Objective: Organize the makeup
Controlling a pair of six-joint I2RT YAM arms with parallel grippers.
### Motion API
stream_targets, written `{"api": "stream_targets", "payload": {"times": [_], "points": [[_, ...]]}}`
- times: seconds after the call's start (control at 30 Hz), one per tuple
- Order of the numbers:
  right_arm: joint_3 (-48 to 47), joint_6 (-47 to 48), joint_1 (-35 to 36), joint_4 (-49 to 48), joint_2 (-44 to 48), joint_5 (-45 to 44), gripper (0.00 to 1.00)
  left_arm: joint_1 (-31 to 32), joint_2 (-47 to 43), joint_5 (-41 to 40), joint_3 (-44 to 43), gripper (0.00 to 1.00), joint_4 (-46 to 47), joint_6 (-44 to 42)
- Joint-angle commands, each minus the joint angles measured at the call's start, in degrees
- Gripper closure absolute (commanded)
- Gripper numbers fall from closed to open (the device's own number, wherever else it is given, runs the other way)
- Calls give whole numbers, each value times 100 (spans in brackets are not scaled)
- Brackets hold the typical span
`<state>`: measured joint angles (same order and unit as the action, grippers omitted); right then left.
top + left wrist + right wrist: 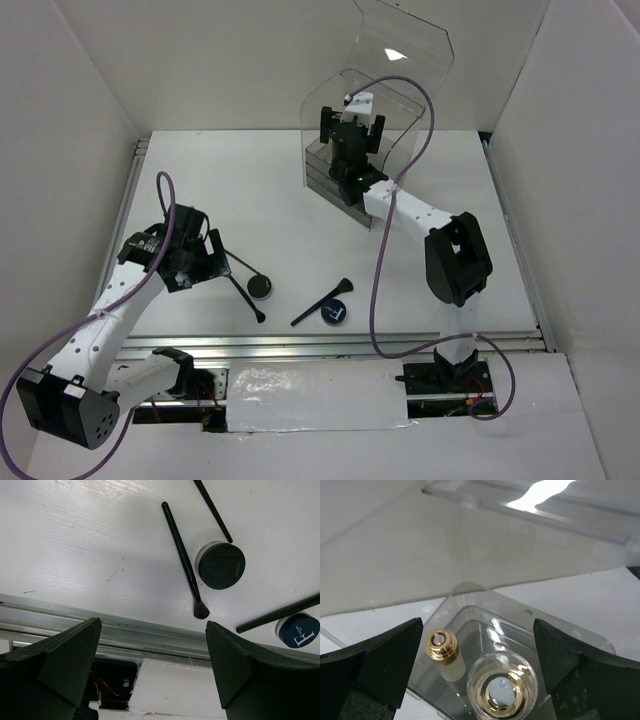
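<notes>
Right tool: the right tool (352, 128) hangs over the top tray of the clear box (330, 178), fingers wide apart, nothing clamped.
Left tool: the left tool (152, 650) is also spread apart and empty, held low over the table (75, 540) near its front rail.
Makeup in the box: the cream tube (443, 654) stands upright in the tray. The gold lipstick (501, 692) sits just beside it in a round clear cup. Neither is touched by the fingers.
Makeup on the table: three brushes (181, 555) lie flat. One runs close past the dark jar (221, 565), and the blue jar (298, 631) sits further right, beside another handle.
Step in hand: the open right tool is still reaching at the tray for a grasp. The right tool is best brought in straight, because a sideways drift could tip the narrow tube, and the raised lid (400, 50) is close behind.
Next reach: a brush is probably best pinched at mid-handle, across its width.
Materials: the box and lid are glossy, see-through plastic, hard to judge by eye. The gold collar and lipstick are polished and slippery. The brush handles are thin, black and round — likely to roll. The jars are squat discs with flat lids, and the table is matte white and faintly ribbed.
</notes>
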<state>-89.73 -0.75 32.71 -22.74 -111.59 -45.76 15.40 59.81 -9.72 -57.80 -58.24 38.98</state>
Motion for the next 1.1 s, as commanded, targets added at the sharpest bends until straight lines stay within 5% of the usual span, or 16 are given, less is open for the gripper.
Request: {"api": "stream_targets", "payload": {"times": [0.0, 0.4, 0.5, 0.6, 0.63, 0.73, 0.9, 1.07], "points": [[-448, 110, 69, 24, 673, 233, 0, -37, -66, 93, -108, 1, 93, -92], [-2204, 84, 140, 2087, 1368, 1148, 4, -37, -48, 189, -144, 1, 181, -75], [-2566, -257, -62, 2546, 1605, 1490, 28, -37, -49, 172, -144, 1, 216, -84], [-2821, -652, -396, 3046, 1789, 1911, 61, -37, -48, 172, -117, 1, 251, -84], [-2865, -724, -475, 3161, 1903, 2026, 80, -37, -49, 215, -117, 1, 269, -75], [-2673, -908, -616, 3232, 2315, 2176, 100, -37, -84, 242, -100, 1, 278, -31], [-2356, -1512, -1221, 3232, 2756, 2518, 100, -37, -136, 295, -12, 0, 278, -22], [-2049, -2656, -2593, 3032, 2924, 3502, 100, -46, -163, 391, -21, 1, 322, -13]]}}
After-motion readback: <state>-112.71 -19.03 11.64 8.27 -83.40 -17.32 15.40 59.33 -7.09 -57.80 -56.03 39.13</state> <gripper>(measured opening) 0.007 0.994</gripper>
